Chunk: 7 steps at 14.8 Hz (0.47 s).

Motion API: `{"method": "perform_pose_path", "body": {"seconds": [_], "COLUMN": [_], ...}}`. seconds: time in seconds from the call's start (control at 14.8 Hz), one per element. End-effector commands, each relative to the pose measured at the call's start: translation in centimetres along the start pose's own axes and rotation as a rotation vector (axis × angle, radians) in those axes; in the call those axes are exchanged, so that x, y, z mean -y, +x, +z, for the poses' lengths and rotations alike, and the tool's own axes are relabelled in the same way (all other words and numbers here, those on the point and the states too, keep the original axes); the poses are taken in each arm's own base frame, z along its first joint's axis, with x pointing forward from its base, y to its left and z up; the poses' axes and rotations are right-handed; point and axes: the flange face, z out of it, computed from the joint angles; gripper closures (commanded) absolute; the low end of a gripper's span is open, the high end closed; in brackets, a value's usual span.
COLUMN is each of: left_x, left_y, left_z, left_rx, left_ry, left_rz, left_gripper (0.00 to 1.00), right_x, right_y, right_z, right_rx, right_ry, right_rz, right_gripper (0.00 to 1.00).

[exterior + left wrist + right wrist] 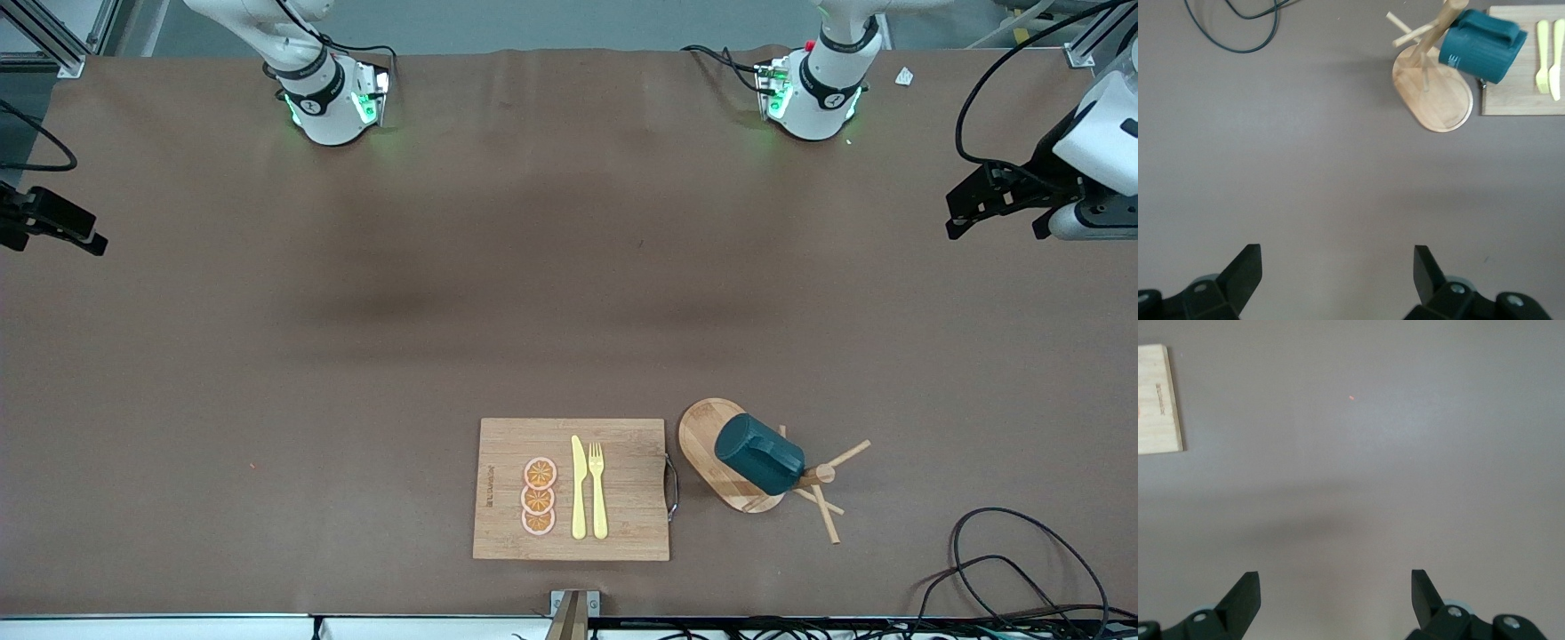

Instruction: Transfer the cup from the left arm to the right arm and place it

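Cup (pixel 758 454) hangs on wooden rack (pixel 822 476).

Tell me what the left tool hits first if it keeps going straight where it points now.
Most likely bare table: the left tool, open, points down at brown cloth. The cup on its wooden rack lies off that line, though depth is unclear.

Left arm: reaches out from its base to the frame's 3 o'clock edge, moving | left gripper (pixel 996 218): raised, fingers (pixel 1245 273) spread wide, holding nothing | Right arm: swung out to the 9 o'clock edge | right gripper (pixel 58 233): raised, fingers (pixel 1245 595) spread wide, holding nothing
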Motion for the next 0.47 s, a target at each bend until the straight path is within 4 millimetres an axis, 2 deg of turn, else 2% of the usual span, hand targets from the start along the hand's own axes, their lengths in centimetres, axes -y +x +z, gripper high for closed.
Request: {"method": "perform_pose_path", "body": {"seconds": [0.0, 0.07, 0.13, 0.2, 0.4], "left_x": [-0.9, -1.0, -1.4, -2.3, -4.8], "left_y": [2.1, 3.0, 4.3, 5.1, 7.9], "left_z": [1.0, 0.9, 1.8, 2.0, 4.6], "left_rx": [0.002, -0.012, -0.012, -0.018, -0.059], "left_ry": [-0.050, -0.056, -0.065, -0.079, -0.129], "left_rz": [-0.005, -0.021, -0.044, -0.059, -0.179], "left_gripper": [0.00, 0.00, 0.00, 0.00, 0.00], "right_x": [0.7, 0.4, 0.2, 0.2, 1.0], "right_y": [-0.2, -0.2, -0.2, -0.3, -0.4], "right_z": [0.3, 0.2, 0.3, 0.4, 0.1], "right_rx": [0.014, 0.014, 0.017, 0.026, 0.027], "right_ry": [0.008, 0.008, 0.008, 0.008, 0.009], "right_rz": [-0.006, -0.002, -0.006, -0.006, -0.013], "right_gripper": [0.00, 0.00, 0.00, 0.00, 0.00]}}
